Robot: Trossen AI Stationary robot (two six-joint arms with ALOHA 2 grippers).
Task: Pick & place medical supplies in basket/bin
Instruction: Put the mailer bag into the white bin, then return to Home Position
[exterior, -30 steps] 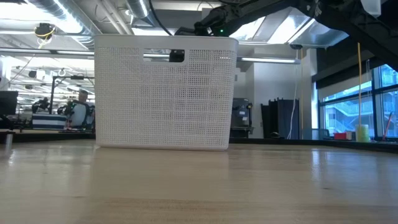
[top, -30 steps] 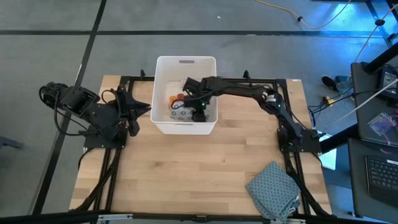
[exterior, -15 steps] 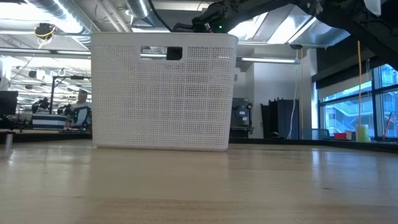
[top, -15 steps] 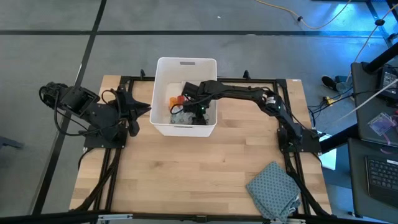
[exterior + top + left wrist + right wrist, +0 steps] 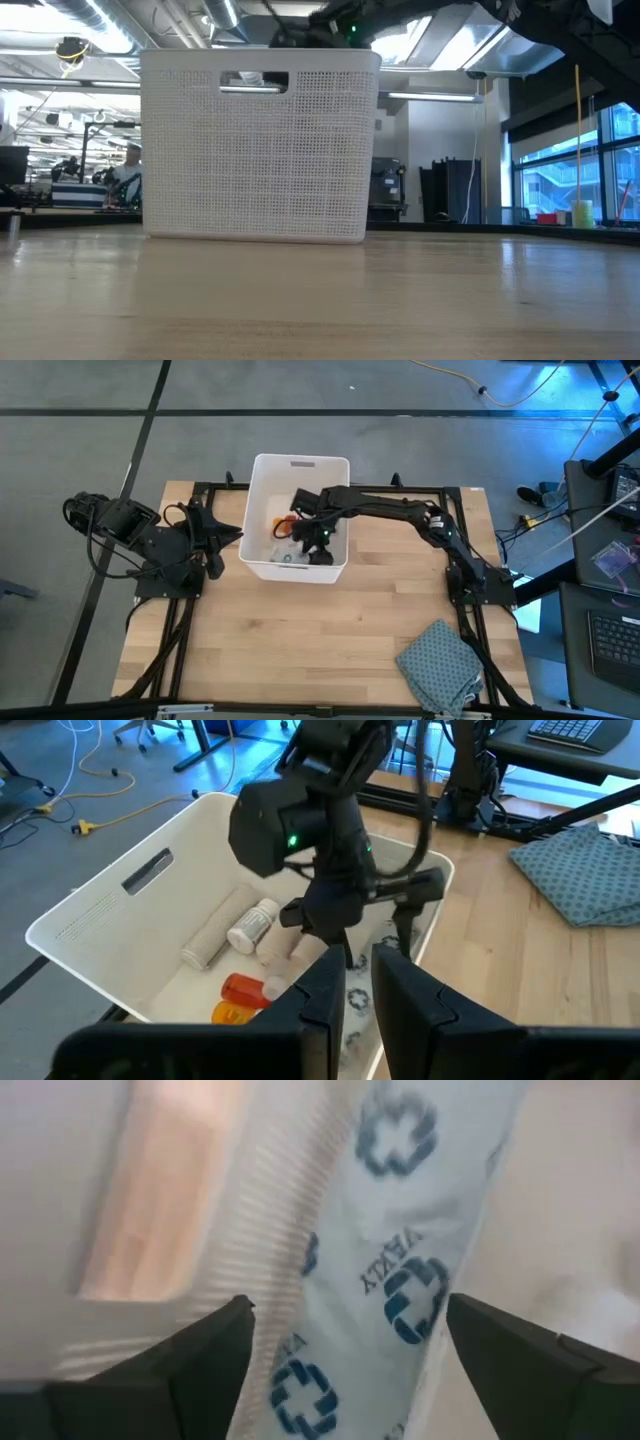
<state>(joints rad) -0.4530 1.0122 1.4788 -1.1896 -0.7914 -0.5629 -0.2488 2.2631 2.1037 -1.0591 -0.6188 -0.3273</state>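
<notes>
Reaching into the white bin (image 5: 262,512), right pincer (image 5: 340,1355) spread wide over a soft, light, blue-crossed pack (image 5: 400,1270), likely best pinched mid-body; left pincer (image 5: 358,982) nearly closed, waiting beside the bin.

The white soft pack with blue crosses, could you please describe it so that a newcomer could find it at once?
Start at the white bin at the table's far edge, where the right gripper reaches down inside. The soft pack lies between its open fingers, against the bin's wall. Unlike the bottles nearby, it is flat and printed with blue crosses.
</notes>
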